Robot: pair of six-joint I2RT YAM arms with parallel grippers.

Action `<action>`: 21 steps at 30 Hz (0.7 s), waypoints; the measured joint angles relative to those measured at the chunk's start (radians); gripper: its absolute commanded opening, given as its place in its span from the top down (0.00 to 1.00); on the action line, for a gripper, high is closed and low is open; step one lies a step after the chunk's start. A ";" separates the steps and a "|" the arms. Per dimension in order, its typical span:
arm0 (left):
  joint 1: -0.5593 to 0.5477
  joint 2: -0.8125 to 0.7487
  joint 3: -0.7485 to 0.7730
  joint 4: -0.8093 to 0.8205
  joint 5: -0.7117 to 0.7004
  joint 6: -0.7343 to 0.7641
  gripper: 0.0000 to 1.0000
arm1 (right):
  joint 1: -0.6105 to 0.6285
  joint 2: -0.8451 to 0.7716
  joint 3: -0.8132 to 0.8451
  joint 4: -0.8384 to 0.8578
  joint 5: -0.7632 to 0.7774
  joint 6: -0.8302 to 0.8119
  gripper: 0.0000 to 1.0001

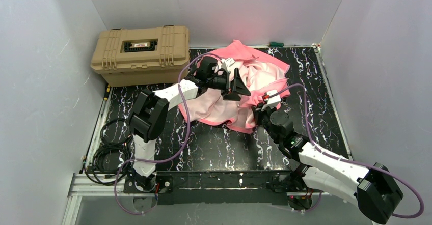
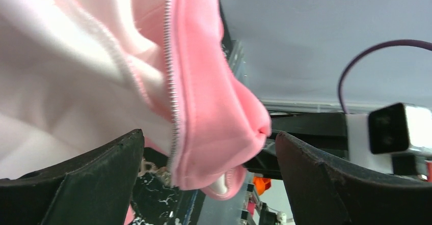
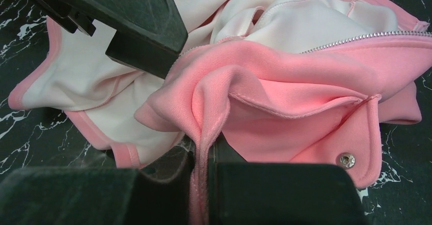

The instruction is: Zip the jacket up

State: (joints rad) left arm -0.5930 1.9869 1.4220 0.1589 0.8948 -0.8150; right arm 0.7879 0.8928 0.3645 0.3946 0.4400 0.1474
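Judged as the preparation step: sorting out the front edges, nothing zipped yet. Nearest, pinched narrow in the right end effector: a raised fold of salmon hem of the jacket, just beside a pocket flap with one snap. Behind that, gaping wide and gripping nothing, the left end effector, poised around a hanging front edge lined with zipper teeth, fabric between the fingers, contact unclear. Place of the jacket: crumpled, pale lining up, on the far middle of the desk, between the two end effectors and to the right of the tan case. Next, by judgement: closing the left fingers on that toothed edge low down, then finding the slider and the opposite row, neither made out here, and lining both bottoms up against a taut right pinch. Counted: one jacket, two end effectors, one row of teeth per wrist view, one snap, one tan case, and farthest, against the back wall, one green-handled tool.
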 measured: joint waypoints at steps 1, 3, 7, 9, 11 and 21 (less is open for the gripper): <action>0.000 -0.001 0.000 0.024 0.017 -0.020 0.03 | 0.000 0.003 0.000 0.004 -0.001 0.005 0.99; 0.000 -0.003 -0.003 0.068 0.041 -0.058 0.07 | 0.000 0.012 0.000 0.019 -0.002 0.012 0.99; 0.000 -0.031 -0.042 0.132 0.079 -0.111 0.16 | 0.000 0.035 0.000 0.042 -0.005 0.023 0.99; 0.000 -0.048 -0.061 0.143 0.093 -0.121 0.18 | 0.000 0.041 0.000 0.048 -0.005 0.026 0.99; 0.002 -0.066 -0.081 0.156 0.105 -0.124 0.21 | 0.000 0.042 0.000 0.052 -0.005 0.029 0.99; 0.016 -0.108 -0.119 0.171 0.114 -0.118 0.30 | 0.000 0.038 0.000 0.052 -0.010 0.021 0.99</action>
State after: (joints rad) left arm -0.5770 1.8793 1.3033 0.3294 1.0084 -0.9329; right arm 0.7879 0.9310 0.3645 0.4465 0.4301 0.1688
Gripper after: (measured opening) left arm 0.703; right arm 0.153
